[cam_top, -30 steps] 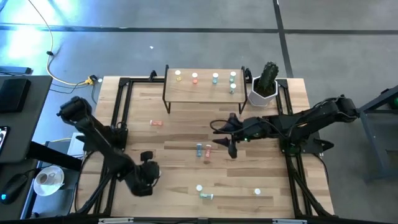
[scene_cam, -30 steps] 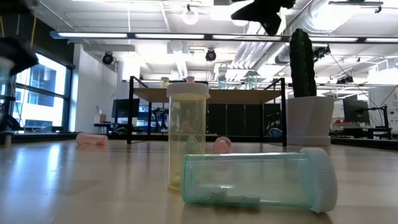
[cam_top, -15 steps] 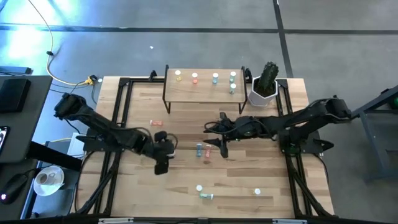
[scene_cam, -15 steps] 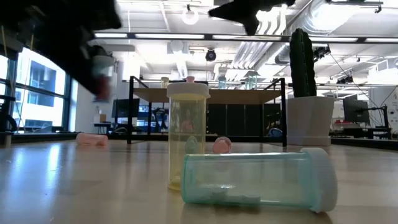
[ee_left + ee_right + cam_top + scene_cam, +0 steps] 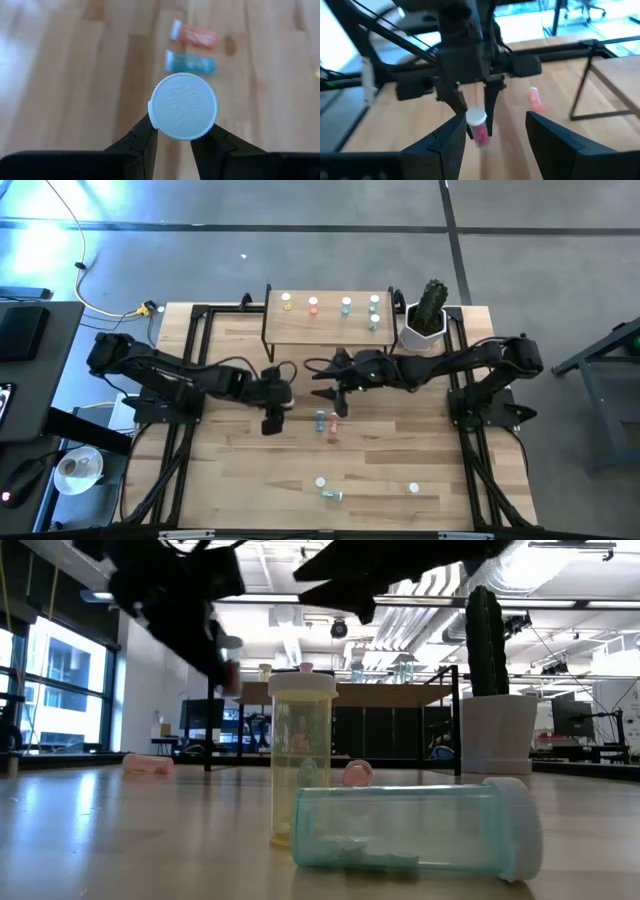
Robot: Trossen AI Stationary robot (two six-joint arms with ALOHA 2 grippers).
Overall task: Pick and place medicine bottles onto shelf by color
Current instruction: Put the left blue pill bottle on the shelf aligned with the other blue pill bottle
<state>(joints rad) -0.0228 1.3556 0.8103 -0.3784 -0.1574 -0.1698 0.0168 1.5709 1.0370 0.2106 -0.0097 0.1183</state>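
So roughly five bottles (image 5: pixel 346 303) are already up on the shelf (image 5: pixel 327 325). The left gripper (image 5: pixel 273 402), fingers pinching a pink bottle (image 5: pixel 479 126), faces the right gripper (image 5: pixel 330 389), fingers spread, mid-surface. Maybe six remain down on the surface (image 5: pixel 400 450), some tipped over.

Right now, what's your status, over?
Left hand shut on pink bottle, mid-table, aloft. Right hand open, facing it. Shelf holds five bottles. Path clear.
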